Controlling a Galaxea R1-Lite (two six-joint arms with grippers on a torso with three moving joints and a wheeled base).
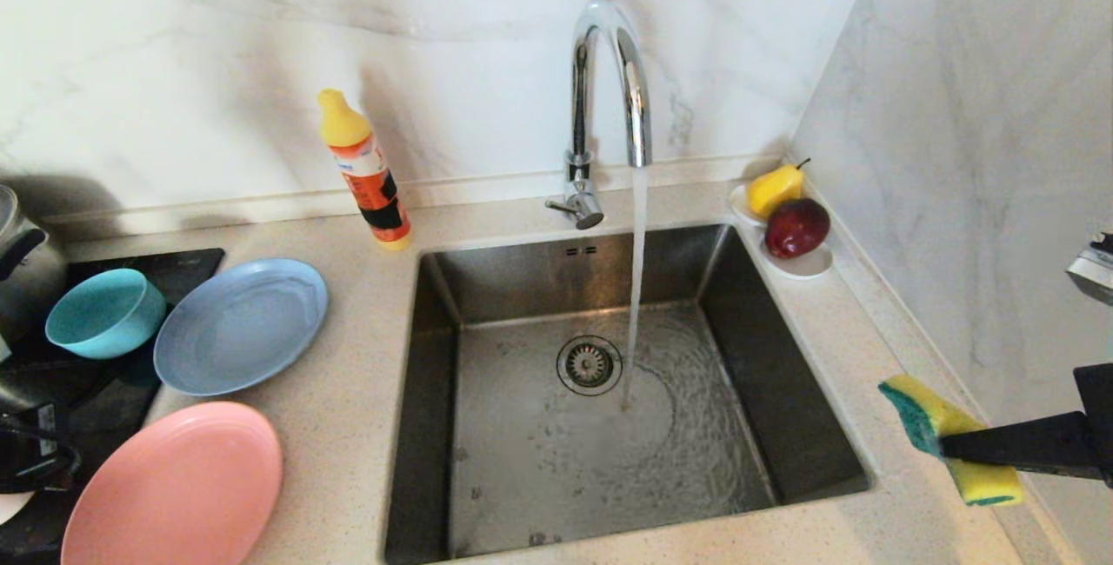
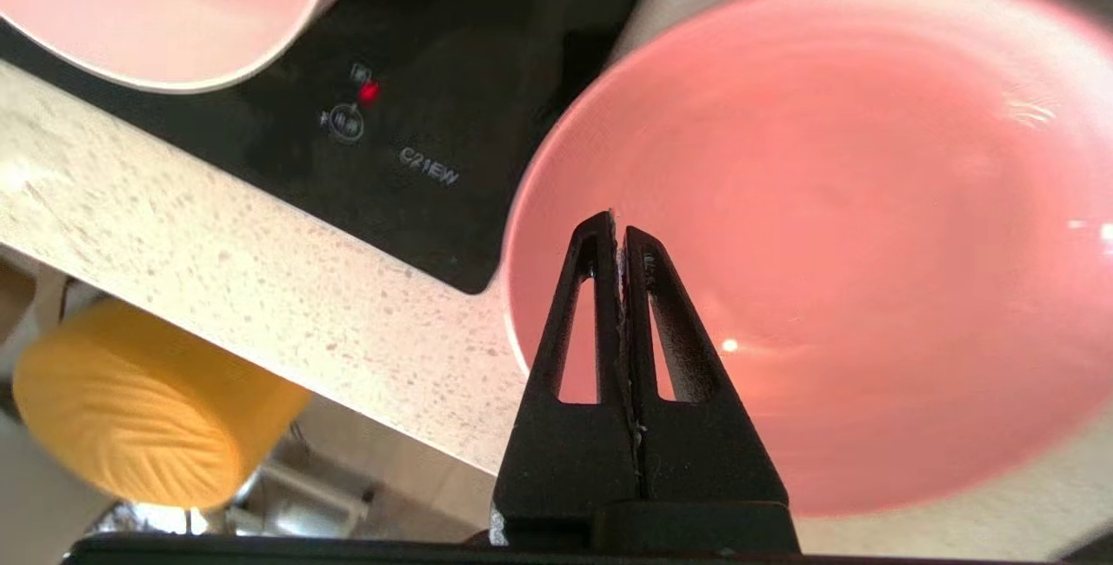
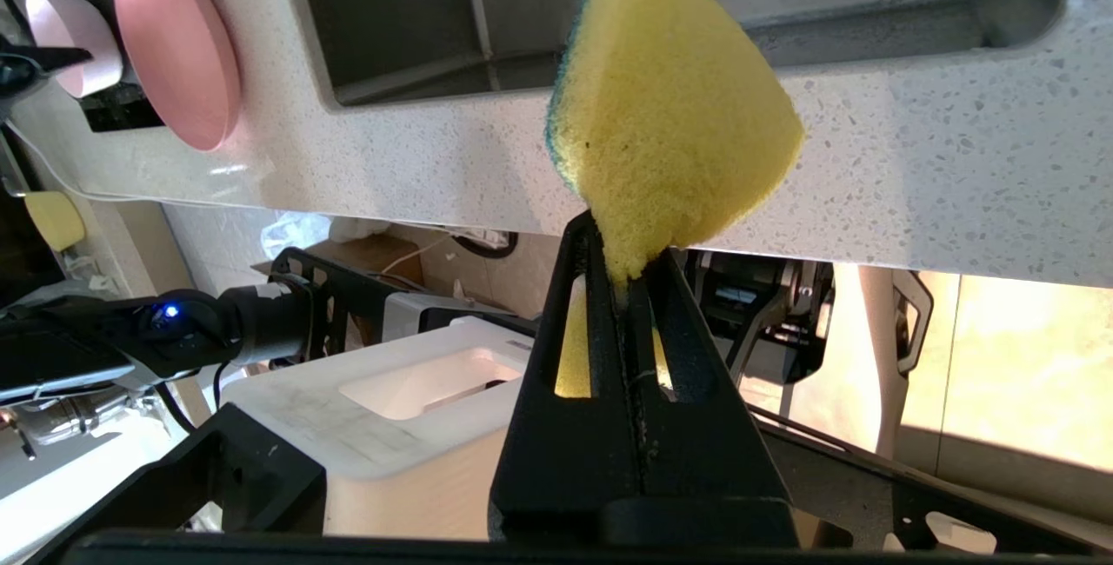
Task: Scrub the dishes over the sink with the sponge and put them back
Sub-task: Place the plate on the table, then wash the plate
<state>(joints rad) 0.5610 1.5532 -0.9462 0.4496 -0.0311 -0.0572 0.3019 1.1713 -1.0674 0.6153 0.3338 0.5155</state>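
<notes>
1. Here the left tool (image 2: pixel 619 239) has its jaws pressed together on nothing and hangs over the near rim of the salmon plate (image 2: pixel 826 226), which lies flat on the bench (image 1: pixel 348 426) left of the sink (image 1: pixel 435 374); it is the nearer arm to all the dishes.
2. The right tool (image 3: pixel 622 274) is clamped on the sponge (image 1: pixel 939 435), held above the bench at the sink's right front corner, well apart from the plates.
3. The grey-blue plate (image 1: pixel 241 324) and teal bowl (image 1: pixel 104 311) sit behind the salmon plate; a pale pink bowl (image 2: pixel 156 9) rests on the black hob (image 2: pixel 417 96).
4. The sink holds only water running from the faucet (image 1: pixel 609 87).
5. Likely next: part the left jaws and grip a plate's rim.
</notes>
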